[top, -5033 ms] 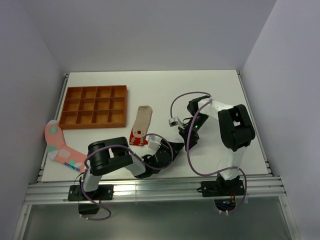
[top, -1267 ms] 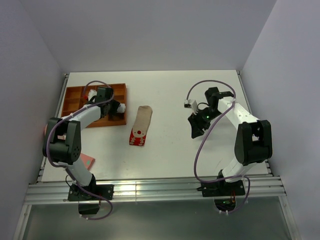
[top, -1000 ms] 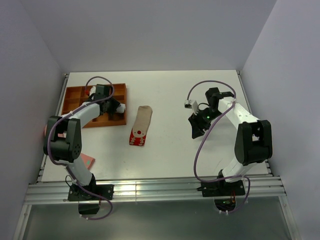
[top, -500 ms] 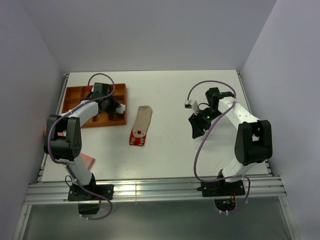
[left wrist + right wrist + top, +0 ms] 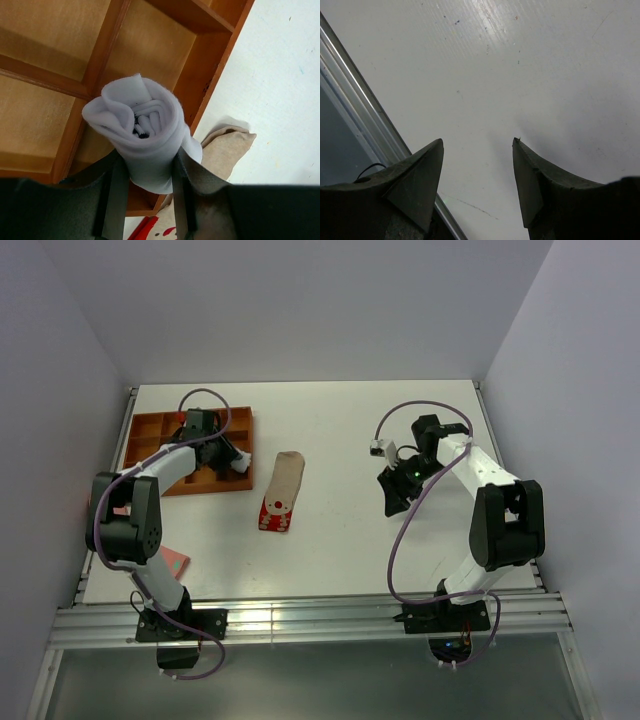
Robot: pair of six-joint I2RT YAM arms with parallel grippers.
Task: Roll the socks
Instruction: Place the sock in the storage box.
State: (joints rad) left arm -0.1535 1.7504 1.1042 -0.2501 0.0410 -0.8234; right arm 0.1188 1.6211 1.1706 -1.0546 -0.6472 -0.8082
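Note:
My left gripper (image 5: 233, 461) is shut on a rolled white sock (image 5: 142, 145), roll end up, with dark stripes showing inside the coil. It hangs over the right side of the wooden compartment tray (image 5: 150, 435). Right of the tray a beige sock (image 5: 288, 472) lies flat on the table, with a red part with white spots (image 5: 277, 512) at its near end. It also shows under the roll in the left wrist view: the beige sock (image 5: 225, 150) and its red end (image 5: 155, 231). My right gripper (image 5: 392, 496) stands open over bare table, nothing between its fingers (image 5: 420, 175).
The tray's dividers (image 5: 107, 50) and its right rim (image 5: 220, 55) lie just beneath the roll. A pink patterned sock (image 5: 173, 561) lies at the table's near left, partly hidden by the left arm. A metal rail (image 5: 355, 100) edges the table beside the right gripper.
The left gripper, holding the rolled sock, has moved a long way from near the table's centre to over the tray's right side. The right arm has moved a little and risen, and its gripper has opened.

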